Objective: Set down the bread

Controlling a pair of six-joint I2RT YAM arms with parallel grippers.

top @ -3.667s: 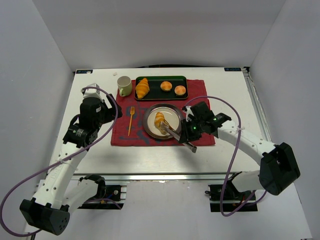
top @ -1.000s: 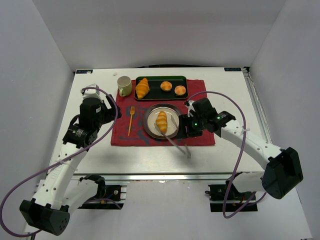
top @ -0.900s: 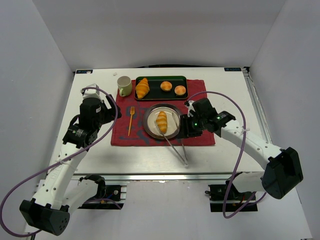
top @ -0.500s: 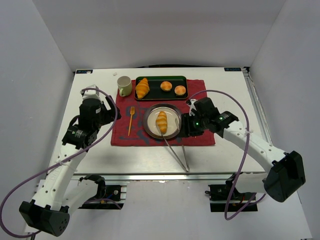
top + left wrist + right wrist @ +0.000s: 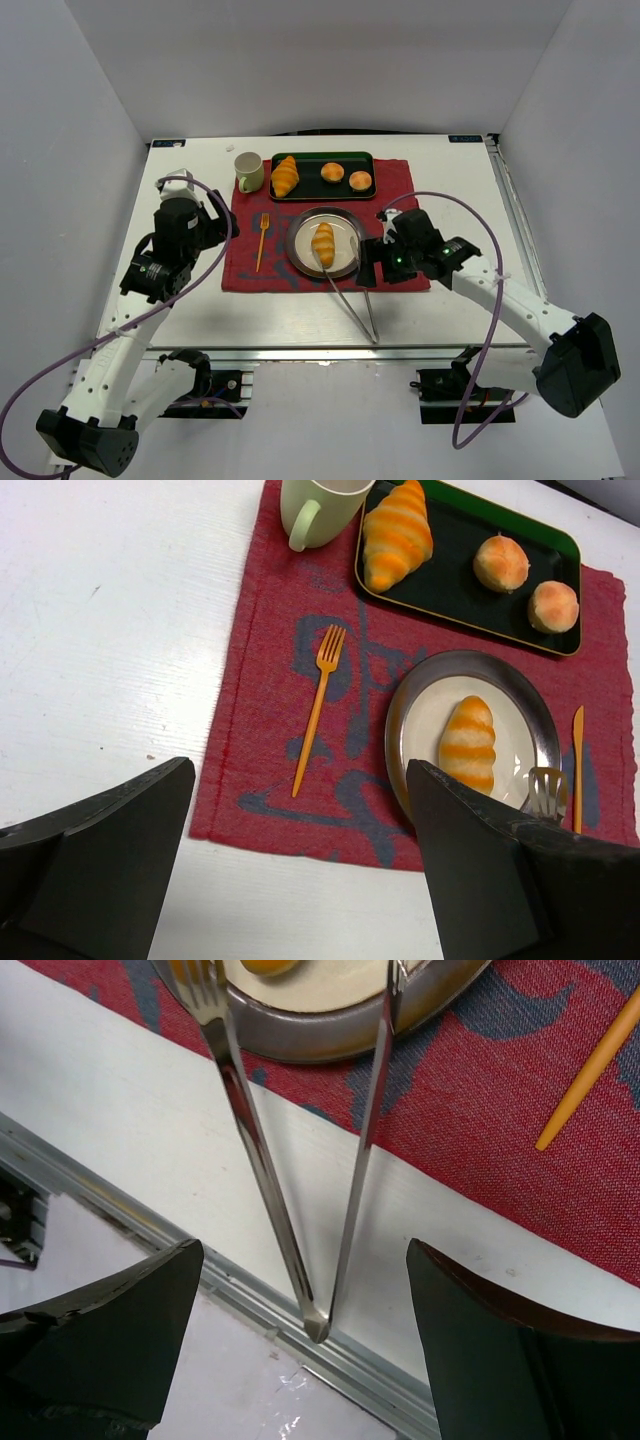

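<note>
The bread [image 5: 323, 243], a slim golden-orange ridged roll, lies on the round metal plate [image 5: 292, 244] on the red mat; the left wrist view shows the bread [image 5: 467, 743] lengthwise on the plate [image 5: 400, 696]. Metal tongs [image 5: 352, 300] lie spread on the table, tips at the plate's near rim, hinge near the front edge. My right gripper [image 5: 380, 275] hovers open just right of the tongs, holding nothing; in its own view the tongs [image 5: 250, 1130] run between its fingers without touching the gripper [image 5: 302, 1270]. My left gripper [image 5: 218, 228] stands open and empty over the mat's left edge.
A black tray [image 5: 320, 190] behind the plate holds a larger croissant [image 5: 285, 175] and two round buns [image 5: 332, 172]. A pale mug [image 5: 249, 171] stands left of it. An orange fork [image 5: 262, 240] lies left of the plate, an orange knife [image 5: 577, 765] right of it. The table's front rail [image 5: 380, 1380] is close.
My right gripper has opened and let go of the tongs, which now lie spread on the table. It drew back slightly rightward. The bread stays on the plate.
</note>
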